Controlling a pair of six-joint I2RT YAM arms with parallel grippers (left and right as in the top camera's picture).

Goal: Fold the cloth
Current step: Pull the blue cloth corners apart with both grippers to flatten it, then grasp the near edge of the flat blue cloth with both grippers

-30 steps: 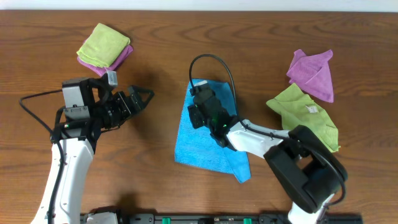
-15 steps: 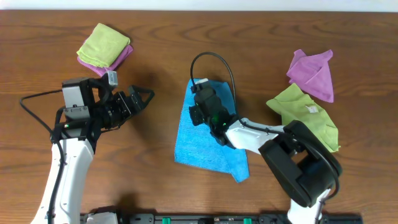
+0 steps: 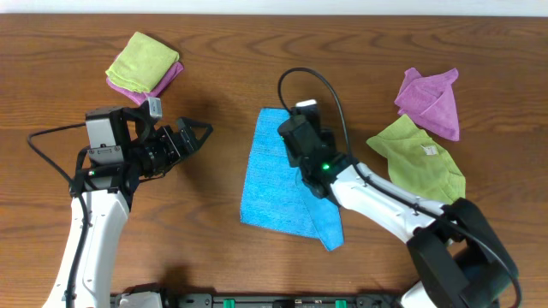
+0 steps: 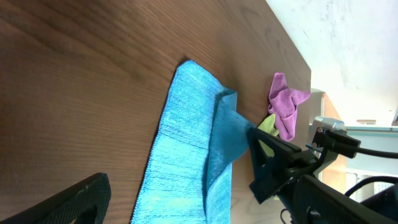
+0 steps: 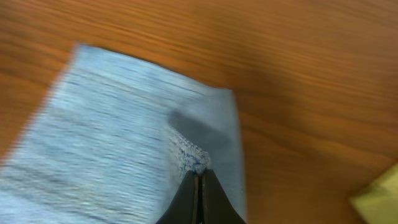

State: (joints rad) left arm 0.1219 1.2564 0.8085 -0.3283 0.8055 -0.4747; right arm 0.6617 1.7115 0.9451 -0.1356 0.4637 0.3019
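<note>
Overhead, the right gripper (image 3: 300, 141) sits over the sky-blue towel's (image 3: 270, 184) upper right part, with the left gripper (image 3: 195, 137) spread empty well to the towel's left and a lime-green cloth (image 3: 419, 158) to its right; the left wrist view shows the towel's far edge raised; the right wrist view shows the right jaws closed, pinching a towel fold.

The overhead view looks straight down on the tabletop (image 3: 223, 77) from well above. It takes in the left arm (image 3: 90, 222), the right arm (image 3: 377, 197) and the whole scene, with the arm bases at its bottom edge. The left wrist view sits low and grazes across the tabletop toward the right side, its own fingers (image 4: 68, 202) at the frame's edges. With the overhead it shares the cloth (image 4: 183, 143), a purple cloth (image 4: 285, 109) and the right arm. The right wrist view is very near and slightly blurred, looking down past the right pincer (image 5: 198, 186) onto the cloth's fold.
</note>
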